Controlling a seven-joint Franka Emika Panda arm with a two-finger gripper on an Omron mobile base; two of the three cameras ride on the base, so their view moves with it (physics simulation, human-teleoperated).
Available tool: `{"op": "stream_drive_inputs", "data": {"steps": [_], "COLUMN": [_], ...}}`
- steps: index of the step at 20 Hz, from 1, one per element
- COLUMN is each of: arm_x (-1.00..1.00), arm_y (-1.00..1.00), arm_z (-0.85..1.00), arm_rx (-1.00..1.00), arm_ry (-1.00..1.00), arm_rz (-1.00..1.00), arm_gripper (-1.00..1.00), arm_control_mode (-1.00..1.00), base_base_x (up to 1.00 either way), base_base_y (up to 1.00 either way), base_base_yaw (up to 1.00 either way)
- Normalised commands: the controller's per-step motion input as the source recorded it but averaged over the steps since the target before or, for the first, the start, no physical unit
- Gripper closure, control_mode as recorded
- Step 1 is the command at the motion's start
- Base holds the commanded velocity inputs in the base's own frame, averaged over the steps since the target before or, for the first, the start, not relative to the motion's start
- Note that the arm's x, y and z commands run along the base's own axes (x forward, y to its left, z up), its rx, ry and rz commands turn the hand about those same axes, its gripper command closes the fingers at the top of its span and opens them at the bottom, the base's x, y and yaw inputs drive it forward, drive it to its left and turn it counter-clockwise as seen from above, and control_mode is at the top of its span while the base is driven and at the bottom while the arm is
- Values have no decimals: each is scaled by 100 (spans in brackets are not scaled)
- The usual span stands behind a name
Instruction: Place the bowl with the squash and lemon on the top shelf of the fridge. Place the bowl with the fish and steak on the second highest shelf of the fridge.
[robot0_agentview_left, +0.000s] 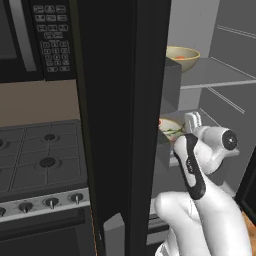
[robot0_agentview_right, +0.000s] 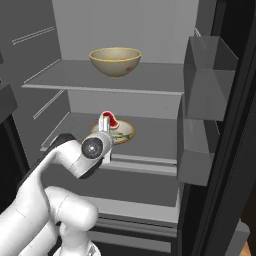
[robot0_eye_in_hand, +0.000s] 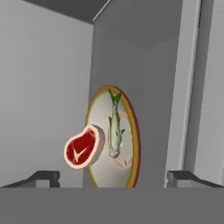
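The fridge (robot0_agentview_right: 150, 30) stands open. On its top shelf (robot0_agentview_right: 155, 80) rests a deep tan bowl (robot0_agentview_right: 115, 61) (robot0_agentview_left: 182, 57), with the orange-red squash (robot0_agentview_left: 180, 58) peeking over the rim; the lemon is hidden inside. One shelf down (robot0_agentview_right: 155, 137) lies the shallow cream dish (robot0_agentview_right: 124, 132) (robot0_agentview_left: 169, 128) (robot0_eye_in_hand: 100, 173), holding the red steak (robot0_eye_in_hand: 83, 147) (robot0_agentview_right: 109, 120) at its rim and the greenish fish (robot0_eye_in_hand: 115, 127). My gripper (robot0_agentview_right: 105, 123) (robot0_agentview_left: 192, 120) (robot0_eye_in_hand: 113, 177) is just in front of the dish, open, fingertips (robot0_eye_in_hand: 43, 177) wide apart with nothing between them. The hand view is rolled sideways.
Grey door bins (robot0_agentview_right: 207, 75) line the fridge door on the right. A black fridge door separates the fridge from a stove (robot0_agentview_left: 45, 155) and a keypad panel (robot0_agentview_left: 52, 35) to the left. A lower shelf (robot0_agentview_right: 135, 187) sits beneath my arm.
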Motion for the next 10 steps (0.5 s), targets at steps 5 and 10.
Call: {"op": "stream_drive_inputs", "data": {"steps": [5,10], "arm_x": [-100,-100], "arm_y": [0,0], "arm_z": [100,100], "arm_rx": [0,0], "arm_ry": [-7,-6], "arm_rz": [-10,-14], "arm_gripper": [-100,-100], "arm_control_mode": [-100,-100], "base_base_x": [0,0], "base_base_y": [0,0], "base_base_yaw": [0,0]}}
